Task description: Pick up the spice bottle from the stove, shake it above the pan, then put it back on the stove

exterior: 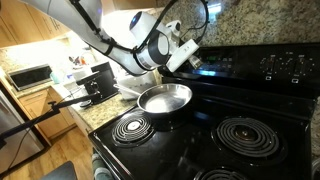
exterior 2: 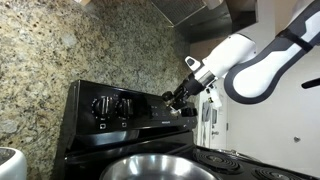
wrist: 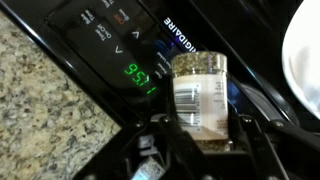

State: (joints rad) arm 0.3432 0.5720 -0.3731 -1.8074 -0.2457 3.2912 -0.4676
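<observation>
Granite backsplash (wrist: 45,95): speckled stone fills the left of the wrist view and meets the back edge of the range
Stove (exterior: 205,112): glossy black top with coil burners (exterior: 132,127) at the front; its control panel (wrist: 100,30) runs along the back with a green clock display (wrist: 137,74) lit
Spice bottle (wrist: 200,90): clear jar with dark greenish contents and a white label, held in the air clear of the stove top, just in front of the control panel; its tilt is hard to tell
Gripper (wrist: 203,135): pressed in on the jar, one finger on each side, pinching it across the body; in an exterior view (exterior: 188,57) it hangs behind the pan
Pan (exterior: 165,97): shiny silver and empty, sitting on a rear burner; only its rim (wrist: 305,45) shows at the right edge of the wrist view, so the jar looks beside it, not above it
Step in hand: the pick-up seems done, and the carry to the pan is under way
Next move: bring the jar sideways over the bowl of the pan, keep the pinch firm, stay clear of the panel, then shake
</observation>
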